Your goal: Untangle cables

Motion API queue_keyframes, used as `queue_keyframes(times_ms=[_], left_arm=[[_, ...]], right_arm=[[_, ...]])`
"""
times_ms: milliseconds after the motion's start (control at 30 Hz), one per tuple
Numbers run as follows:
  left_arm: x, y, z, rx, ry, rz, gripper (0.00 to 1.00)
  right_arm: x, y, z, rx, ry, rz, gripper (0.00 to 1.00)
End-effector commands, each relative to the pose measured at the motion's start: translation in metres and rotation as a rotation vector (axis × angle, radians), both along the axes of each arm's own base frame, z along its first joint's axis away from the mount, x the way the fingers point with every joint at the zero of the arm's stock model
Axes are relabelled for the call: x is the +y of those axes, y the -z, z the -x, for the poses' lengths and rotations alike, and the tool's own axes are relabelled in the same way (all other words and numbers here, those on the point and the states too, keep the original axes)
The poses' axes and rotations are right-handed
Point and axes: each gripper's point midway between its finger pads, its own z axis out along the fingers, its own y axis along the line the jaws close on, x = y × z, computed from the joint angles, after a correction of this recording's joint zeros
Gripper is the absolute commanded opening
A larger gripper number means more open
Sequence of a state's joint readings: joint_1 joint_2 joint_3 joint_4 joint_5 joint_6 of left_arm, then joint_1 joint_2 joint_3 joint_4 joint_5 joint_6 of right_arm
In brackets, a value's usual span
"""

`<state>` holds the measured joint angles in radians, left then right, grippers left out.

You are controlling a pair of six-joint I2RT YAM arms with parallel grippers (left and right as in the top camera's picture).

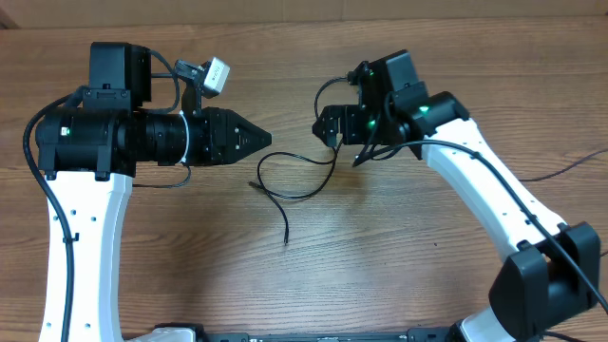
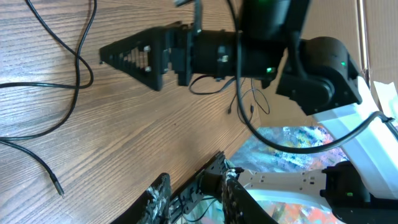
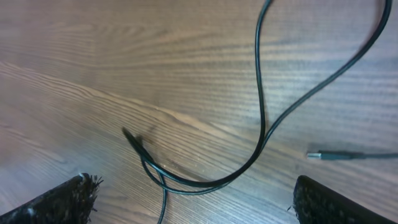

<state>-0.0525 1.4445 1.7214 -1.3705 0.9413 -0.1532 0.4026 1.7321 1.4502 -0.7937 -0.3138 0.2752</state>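
Right hand (image 3: 191, 186) fingers wide apart, low over loose cables (image 3: 259, 93) on table (image 1: 380, 266). Left hand (image 1: 258, 140) fingers narrowly apart, high above table.

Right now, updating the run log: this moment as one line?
left hand: high above table, grip unclear | right hand: open above cables | cables: loose, strands crossing, on table

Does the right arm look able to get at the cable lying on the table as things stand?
Probably yes: the right gripper hangs open directly above the cable on the table, a finger to each side and nothing visible blocking it.
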Motion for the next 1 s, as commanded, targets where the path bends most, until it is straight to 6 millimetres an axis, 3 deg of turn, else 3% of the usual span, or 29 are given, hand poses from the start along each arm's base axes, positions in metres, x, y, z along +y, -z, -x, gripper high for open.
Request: queue_keyframes(times_ms=[0, 233, 300, 433, 633, 767, 967], left_arm=[[0.001, -0.003, 0.000, -0.025, 0.007, -0.013, 0.28], [0.001, -0.003, -0.001, -0.032, 0.011, -0.015, 0.29], [0.001, -0.003, -0.001, -0.037, 0.014, -0.016, 0.29], [0.001, -0.003, 0.000, -0.043, 0.019, -0.018, 0.29], [0.001, -0.003, -0.001, -0.046, 0.019, -0.017, 0.29], [0.001, -0.003, -0.001, -0.049, 0.019, -0.017, 0.29], [0.000, -0.006, -0.006, -0.080, 0.018, -0.015, 0.30]], right_arm=[[-0.002, 0.027, 0.001, 0.083, 0.061, 0.053, 1.00], [-0.001, 0.070, 0.008, 0.196, 0.049, 0.107, 1.00], [-0.002, 0.081, 0.009, 0.202, 0.011, 0.129, 0.95], [-0.006, 0.105, 0.017, 0.199, -0.147, 0.205, 0.89], [-0.017, 0.136, 0.021, 0.156, -0.380, 0.329, 0.96], [-0.018, 0.139, 0.014, 0.106, -0.425, 0.354, 1.00], [-0.010, 0.135, -0.005, 0.051, -0.348, 0.326, 0.98]])
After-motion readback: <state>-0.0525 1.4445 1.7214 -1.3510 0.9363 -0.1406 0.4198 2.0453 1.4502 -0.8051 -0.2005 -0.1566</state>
